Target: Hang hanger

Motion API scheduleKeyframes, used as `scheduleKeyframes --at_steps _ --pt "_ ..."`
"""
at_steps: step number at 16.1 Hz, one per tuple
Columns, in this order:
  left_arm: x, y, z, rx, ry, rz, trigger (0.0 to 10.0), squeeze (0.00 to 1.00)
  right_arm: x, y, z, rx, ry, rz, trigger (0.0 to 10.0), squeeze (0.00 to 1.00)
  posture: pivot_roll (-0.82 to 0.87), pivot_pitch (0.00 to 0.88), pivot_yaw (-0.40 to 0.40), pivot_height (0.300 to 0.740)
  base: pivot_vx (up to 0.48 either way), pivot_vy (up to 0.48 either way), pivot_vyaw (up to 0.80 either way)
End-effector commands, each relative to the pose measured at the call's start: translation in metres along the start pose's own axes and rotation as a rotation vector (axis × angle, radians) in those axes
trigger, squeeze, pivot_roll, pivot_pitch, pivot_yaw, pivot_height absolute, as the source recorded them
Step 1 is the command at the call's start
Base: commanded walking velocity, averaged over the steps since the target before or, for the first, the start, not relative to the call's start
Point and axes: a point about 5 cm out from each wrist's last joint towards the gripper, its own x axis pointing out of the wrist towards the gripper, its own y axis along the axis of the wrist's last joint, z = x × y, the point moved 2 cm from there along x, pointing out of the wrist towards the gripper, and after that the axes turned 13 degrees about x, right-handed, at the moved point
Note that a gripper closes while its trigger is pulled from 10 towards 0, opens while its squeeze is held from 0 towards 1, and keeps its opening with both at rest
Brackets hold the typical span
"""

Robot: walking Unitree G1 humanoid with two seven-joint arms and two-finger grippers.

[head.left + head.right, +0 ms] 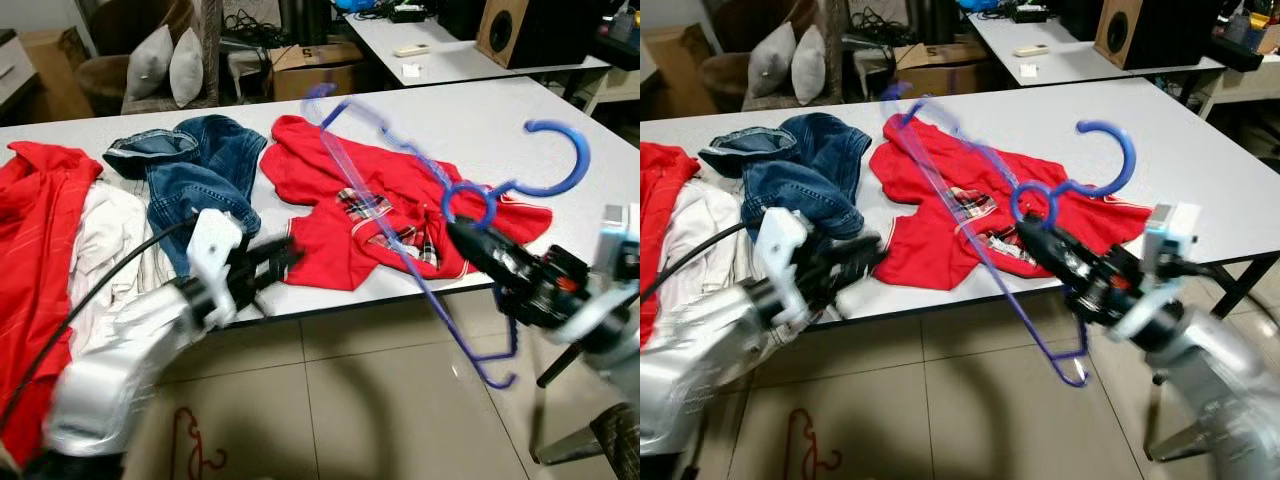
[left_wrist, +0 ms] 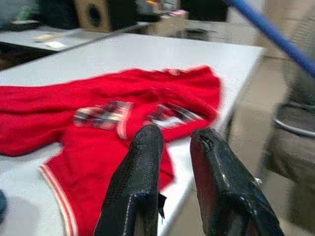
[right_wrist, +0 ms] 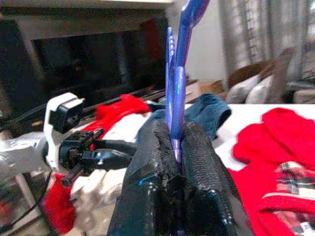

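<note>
Jaws: right gripper [image 3: 174,142] clamps blue hanger [image 1: 440,190]; left gripper [image 2: 174,147] apart, over red shirt [image 1: 370,200].

The right gripper [image 1: 1032,226] clamps a blue hanger [image 1: 1020,200] over the table [image 1: 1200,150] edge, above a red shirt [image 1: 940,230]. The left gripper [image 1: 868,250] reaches toward the shirt's hem. Jeans [image 1: 800,170] lie beside it. A red hanger [image 1: 805,445] lies on the floor.
</note>
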Motion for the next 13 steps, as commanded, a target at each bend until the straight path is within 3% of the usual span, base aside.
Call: scheduleKeyframes --at_steps 1,3,5,9,11,13 --pt "-0.006 0.001 0.005 -0.002 -0.071 -0.005 10.0 0.0 -0.004 0.009 -0.001 0.015 0.05 0.009 10.0 0.0 -0.05 0.011 0.032 0.74 0.0 0.0 0.0" --pt "-0.014 0.001 0.004 -0.01 -0.052 -0.018 10.0 0.0 -0.01 0.021 -0.005 0.087 0.166 -0.018 10.0 0.0 -0.03 0.016 0.015 0.74 0.0 0.0 0.0" --pt "-0.015 0.001 0.007 -0.028 -0.043 -0.014 10.0 0.0 -0.016 0.025 -0.004 0.123 0.201 -0.025 10.0 0.0 -0.03 0.019 0.014 0.74 0.0 0.0 0.0" --pt "-0.01 -0.018 -0.004 -0.015 0.133 -0.116 10.0 0.0 -0.018 0.018 0.001 0.065 0.09 -0.068 10.0 0.0 -0.02 0.017 0.02 0.74 0.0 0.0 0.0" --pt "0.001 -0.024 -0.004 -0.061 0.305 -0.103 10.0 0.0 -0.016 -0.007 0.014 -0.092 -0.273 -0.06 10.0 0.0 -0.03 0.016 0.028 0.74 0.0 0.0 0.0" --pt "0.008 -0.032 0.001 -0.095 0.371 -0.115 10.0 0.0 -0.03 -0.024 0.022 -0.141 -0.514 -0.056 10.0 0.0 -0.05 0.016 0.052 0.74 0.0 0.0 0.0"
